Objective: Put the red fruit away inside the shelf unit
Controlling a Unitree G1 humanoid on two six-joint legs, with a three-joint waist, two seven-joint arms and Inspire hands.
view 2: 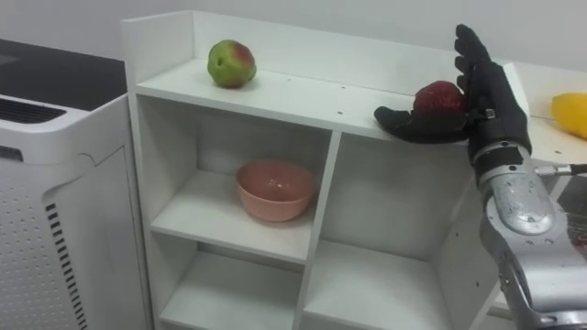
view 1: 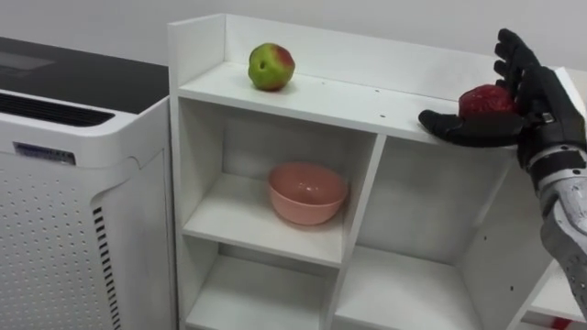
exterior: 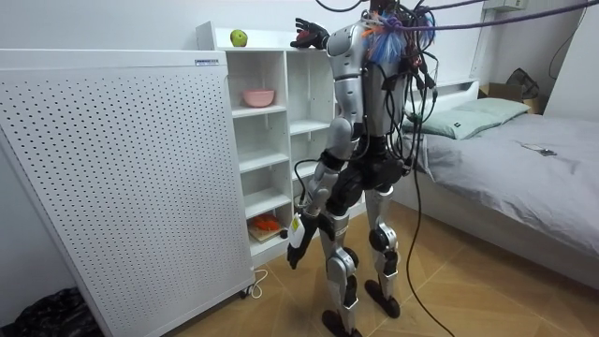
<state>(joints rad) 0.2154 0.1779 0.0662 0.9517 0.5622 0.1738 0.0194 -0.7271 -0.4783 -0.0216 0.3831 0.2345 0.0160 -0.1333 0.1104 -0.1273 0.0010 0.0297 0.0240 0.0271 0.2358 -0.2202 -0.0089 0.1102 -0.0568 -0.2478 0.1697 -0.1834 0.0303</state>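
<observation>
A red apple (view 1: 486,99) rests on the top board of the white closet (view 1: 367,101), short of its right end. My right hand (view 1: 539,103) stands open around it, fingers straight up behind the apple and thumb stretched out along the board in front. A green-and-red apple (view 1: 271,66) sits on the same board at the left. A yellow fruit (view 2: 570,115) lies further right on the top. In the room view I stand facing the closet with my right arm raised, and my left hand (exterior: 294,251) hangs low by my thigh.
A pink bowl (view 1: 307,192) sits in the upper left compartment. A tall white perforated unit (view 1: 73,183) stands against the closet's left side. Something orange (exterior: 267,225) lies on a low shelf. A bed (exterior: 505,159) is to my right.
</observation>
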